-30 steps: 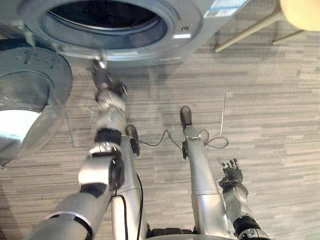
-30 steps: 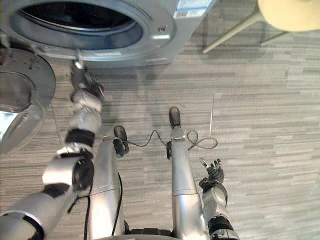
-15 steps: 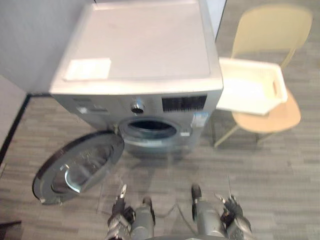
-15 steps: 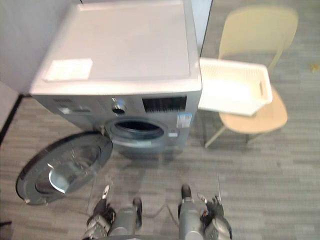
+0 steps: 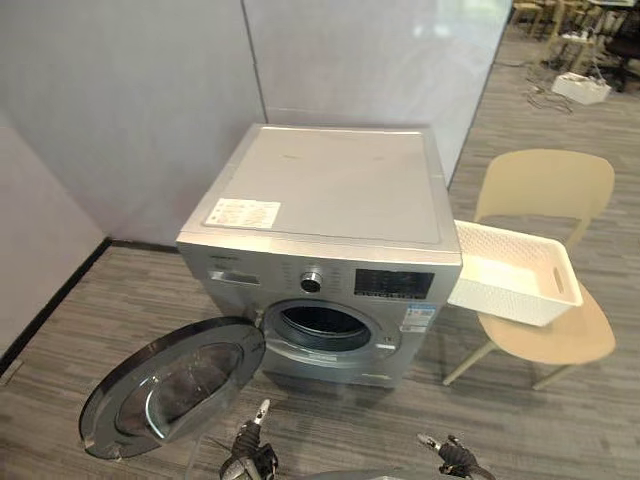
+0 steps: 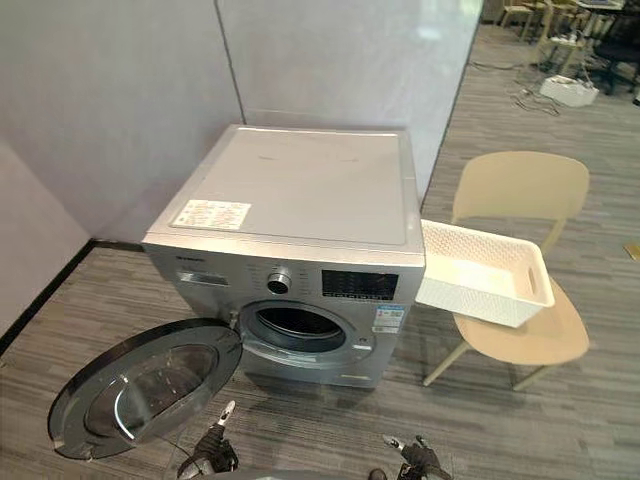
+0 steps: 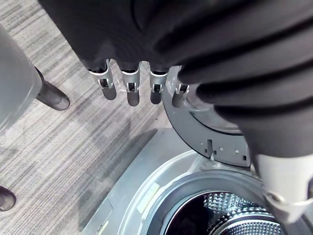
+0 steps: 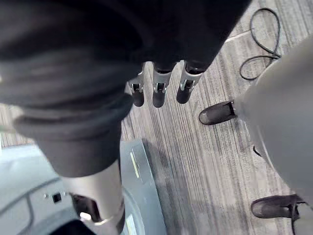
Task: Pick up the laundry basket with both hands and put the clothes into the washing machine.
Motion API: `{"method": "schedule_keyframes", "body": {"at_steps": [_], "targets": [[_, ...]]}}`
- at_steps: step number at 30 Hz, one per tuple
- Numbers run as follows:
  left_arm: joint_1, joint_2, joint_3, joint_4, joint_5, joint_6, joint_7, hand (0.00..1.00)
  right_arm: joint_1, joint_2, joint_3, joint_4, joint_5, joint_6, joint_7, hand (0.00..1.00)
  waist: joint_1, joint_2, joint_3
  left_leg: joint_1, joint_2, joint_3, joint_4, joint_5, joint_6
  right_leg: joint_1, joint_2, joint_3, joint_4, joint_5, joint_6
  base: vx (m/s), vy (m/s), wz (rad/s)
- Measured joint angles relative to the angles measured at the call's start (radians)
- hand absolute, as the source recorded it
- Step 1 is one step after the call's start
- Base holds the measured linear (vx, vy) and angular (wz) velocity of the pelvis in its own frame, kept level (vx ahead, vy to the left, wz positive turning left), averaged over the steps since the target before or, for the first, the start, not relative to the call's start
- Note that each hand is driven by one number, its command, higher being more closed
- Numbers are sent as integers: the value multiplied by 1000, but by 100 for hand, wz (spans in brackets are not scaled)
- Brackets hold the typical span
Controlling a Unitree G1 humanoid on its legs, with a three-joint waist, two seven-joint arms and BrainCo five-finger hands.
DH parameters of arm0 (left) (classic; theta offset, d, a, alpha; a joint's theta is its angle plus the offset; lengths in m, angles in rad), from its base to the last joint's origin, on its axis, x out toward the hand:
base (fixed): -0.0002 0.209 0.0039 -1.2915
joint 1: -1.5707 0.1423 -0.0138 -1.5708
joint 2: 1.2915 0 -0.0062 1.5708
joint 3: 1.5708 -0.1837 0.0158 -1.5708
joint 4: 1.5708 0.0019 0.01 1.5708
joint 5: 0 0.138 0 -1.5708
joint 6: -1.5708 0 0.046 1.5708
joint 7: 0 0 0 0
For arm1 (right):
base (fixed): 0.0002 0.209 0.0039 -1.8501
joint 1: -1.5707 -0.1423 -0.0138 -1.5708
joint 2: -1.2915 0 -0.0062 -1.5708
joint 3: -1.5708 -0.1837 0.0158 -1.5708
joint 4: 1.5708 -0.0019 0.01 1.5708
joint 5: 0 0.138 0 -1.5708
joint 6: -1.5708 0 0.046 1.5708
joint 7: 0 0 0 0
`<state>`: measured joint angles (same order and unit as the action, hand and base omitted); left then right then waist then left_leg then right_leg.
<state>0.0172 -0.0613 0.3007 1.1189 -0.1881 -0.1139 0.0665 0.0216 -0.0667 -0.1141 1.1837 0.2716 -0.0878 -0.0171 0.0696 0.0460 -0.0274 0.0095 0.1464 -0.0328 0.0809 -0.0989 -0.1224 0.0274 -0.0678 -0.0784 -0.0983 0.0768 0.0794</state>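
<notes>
Laundry basket overhanging chair, washer door open, L hand, R hand uncurled

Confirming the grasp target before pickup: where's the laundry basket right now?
In the eye views the white laundry basket sits on the beige chair, on the robot's right of the washing machine, its left end beside the machine's upper right corner.

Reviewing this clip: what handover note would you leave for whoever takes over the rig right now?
Left robot hand: open, empty, low before the silver front-loading washing machine.
Right robot hand: open, empty, alongside.
White plastic laundry basket sits on the beige chair right of the machine, in neither hand.
Done: round glass door stands open.
Unclear: whether clothes lie in basket or drum.
Left: check; if needed, lift basket with both hands, load drum.
</notes>
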Motion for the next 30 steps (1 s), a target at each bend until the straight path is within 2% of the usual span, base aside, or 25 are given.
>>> {"method": "schedule_keyframes", "body": {"at_steps": [3, 4, 5, 6, 7, 8, 9, 10, 11, 12, 13, 14, 15, 16, 18, 20, 21, 23, 24, 26, 27, 28, 29, 30], "targets": [[-9, 8, -88, -24, -2, 0, 2, 0, -23, -1, 43, 2, -11, 7, 0, 0, -1, -5, 8, -39, -27, -74, 10, 44, 1, 16, -23, -87, 15, -18, 0, -82, -7, 100], [-17, 5, -119, -45, -4, -1, 1, 0, -36, -3, 41, 9, -20, 9, 0, 0, 2, 7, 38, -56, -29, -89, 49, 46, 2, 10, -31, -124, 92, -61, -5, -177, 11, 107], [-15, 5, -121, -52, 0, -1, 3, 0, -40, -3, 39, 11, -21, 10, -1, 0, 2, 8, 44, -60, -31, -91, 59, 48, 4, 6, -37, -135, 112, -76, -6, -191, 38, 100], [-7, 9, -137, -59, 6, -5, 5, 0, -57, -1, 19, 14, -29, 10, -2, 0, -1, -9, 56, -74, -40, -96, 69, 65, 20, -17, -69, -165, 178, -118, -10, -186, 58, 73], [1, 10, -144, -59, 6, -6, 7, 0, -59, -6, -2, 17, -28, 10, -5, 0, -1, -12, 56, -80, -43, -73, 87, 53, 40, -25, -92, -184, 210, -135, -6, -164, 61, 84], [4, 11, -144, -67, 3, -7, 8, 0, -54, -10, -11, 17, -27, 9, -7, 0, -4, -12, 55, -111, -43, -31, 171, 21, 77, -33, -113, -199, 227, -138, -6, -155, 109, 51], [4, 21, -143, -69, 1, -8, 9, 0, -57, -27, -16, 12, -26, 9, -9, 0, -6, -19, 57, -157, -38, 9, 321, -25, 114, -51, -141, -195, 247, -142, 0, -119, 154, 20], [10, 32, -142, -69, 0, -9, 17, 0, -54, -43, -14, 2, -25, 8, -9, 0, -9, -20, 57, -179, -15, 12, 430, -59, 110, -57, -159, -181, 251, -146, 8, -113, 196, -5], [16, 38, -142, -69, 0, -12, 24, 0, -51, -49, -12, 2, -25, 8, -9, 0, -12, -20, 57, -175, 4, 6, 458, -68, 101, -59, -163, -171, 252, -149, 14, -88, 255, -18], [31, 49, -141, -69, 1, -15, 31, 0, -45, -55, -5, 2, -26, 9, -10, 0, -28, -18, 57, -159, 49, -13, 467, -72, 96, -63, -166, -149, 252, -149, 24, -23, 334, -17], [38, 54, -141, -67, 2, -14, 39, 0, -42, -60, -3, 2, -26, 10, -11, 0, -35, -15, 57, -121, 61, -62, 383, -84, 38, -70, -171, -124, 250, -132, 55, -8, 378, -21], [40, 54, -141, -67, 1, -14, 46, 0, -42, -62, -2, 2, -26, 12, -12, 0, -33, -7, 52, -92, 46, -80, 336, -112, 7, -75, -176, -113, 241, -122, 73, 5, 385, -8], [42, 53, -145, -67, 1, -14, 50, 0, -44, -68, 2, 5, -27, 12, -17, 0, -43, 2, 55, -69, 36, -68, 248, -160, -12, -75, -178, -106, 212, -101, 109, -7, 285, 4], [42, 61, -150, -66, 1, -14, 50, 0, -49, -54, 13, 17, -27, 14, -18, 0, -48, -22, 61, -73, 13, -61, 248, -156, -6, -75, -194, -86, 205, -97, 115, -6, 285, 13], [60, 106, -161, -68, 1, -14, 58, 0, -48, -22, 16, 30, -28, 24, -18, 0, -52, -53, 53, -69, -31, -50, 257, -161, 11, -27, -189, -82, 182, -68, 107, 31, 233, 4], [56, 131, -204, -75, 4, -16, 65, 0, -60, -20, 22, 28, -27, 21, -24, 0, -47, -54, 50, -88, -68, -36, 289, -174, 33, -22, -224, -82, 139, -32, 123, 0, 216, -6], [49, 146, -233, -87, 8, -17, 66, 0, -66, -21, 31, 27, -27, 18, -25, 0, -49, -64, 40, -114, -89, -35, 309, -180, 43, -33, -244, -82, 125, -20, 135, -40, 176, 0], [45, 159, -265, -119, 15, -26, 65, 0, -65, -19, 36, 27, -26, 18, -26, 0, -49, -54, 27, -181, -117, -35, 350, -193, 58, -76, -266, -84, 118, -13, 145, -36, 151, 9], [43, 160, -280, -140, 26, -26, 64, 0, -67, -20, 33, 27, -26, 19, -26, 0, -47, -58, 24, -228, -129, -35, 384, -203, 70, -105, -276, -86, 115, -4, 162, -10, 163, 14], [28, 162, -313, -177, 35, -30, 63, 0, -72, -27, 26, 27, -23, 20, -30, 0, -45, -41, 14, -319, -145, -36, 464, -231, 92, -157, -297, -92, 112, 33, 184, 23, 199, 11], [19, 166, -319, -184, 35, -30, 64, 0, -74, -28, 24, 27, -20, 20, -32, 0, -43, -38, 15, -350, -144, -38, 486, -243, 104, -175, -297, -88, 115, 61, 182, -18, 235, -18], [13, 173, -332, -187, 35, -31, 64, 0, -75, -29, 26, 22, -5, 21, -34, 0, -26, -22, 9, -363, -129, -23, 492, -251, 115, -208, -281, -88, 119, 137, 162, -46, 210, -40], [14, 176, -333, -193, 35, -32, 64, 0, -78, -30, 29, 17, -5, 21, -36, 0, -19, -18, 12, -366, -118, -15, 490, -252, 119, -225, -266, -87, 115, 193, 139, -46, 265, -69], [17, 181, -332, -209, 35, -33, 65, 0, -84, -33, 35, 4, -5, 20, -39, 0, -13, -6, 14, -357, -102, 9, 462, -234, 138, -235, -235, -77, 71, 324, 60, -23, 291, -60]]}}
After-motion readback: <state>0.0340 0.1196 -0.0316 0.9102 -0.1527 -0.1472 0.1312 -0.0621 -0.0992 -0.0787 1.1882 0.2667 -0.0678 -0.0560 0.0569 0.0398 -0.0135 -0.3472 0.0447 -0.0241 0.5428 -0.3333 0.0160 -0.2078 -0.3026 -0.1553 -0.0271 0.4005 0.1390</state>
